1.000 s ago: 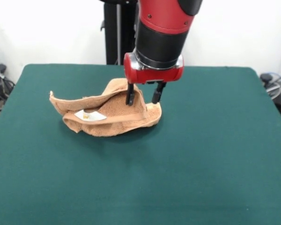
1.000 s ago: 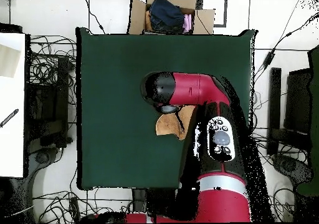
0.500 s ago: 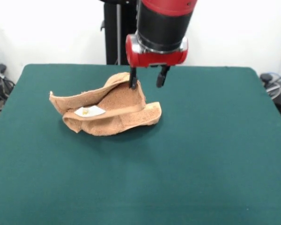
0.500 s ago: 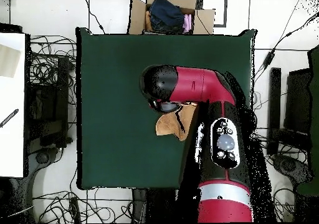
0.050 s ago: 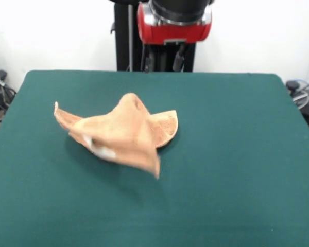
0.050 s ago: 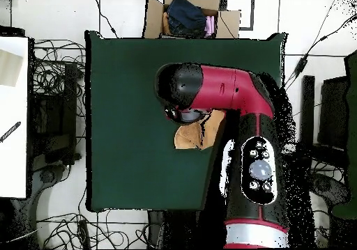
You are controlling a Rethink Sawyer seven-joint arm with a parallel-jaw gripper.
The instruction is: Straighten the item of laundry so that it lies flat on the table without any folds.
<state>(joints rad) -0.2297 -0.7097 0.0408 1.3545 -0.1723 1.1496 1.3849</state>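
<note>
Since the earlier frame, the gripper (image 5: pixel 163 60) had risen clear of the towel (image 5: pixel 122 133), which had dropped into a new heap. Near the frame's lower centre hung a blurred flap of cloth. Behind it, the orange-tan towel sat crumpled left of centre on the green table (image 5: pixel 237 170), one peak raised, corners flared out. At the top, the fingers stood apart, holding nothing.

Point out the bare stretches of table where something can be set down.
In the front view the green table is bare between the rumpled towel and its right edge, and along the whole near edge. The claw hangs open above the far edge, but the strip behind the towel is bare.
</note>
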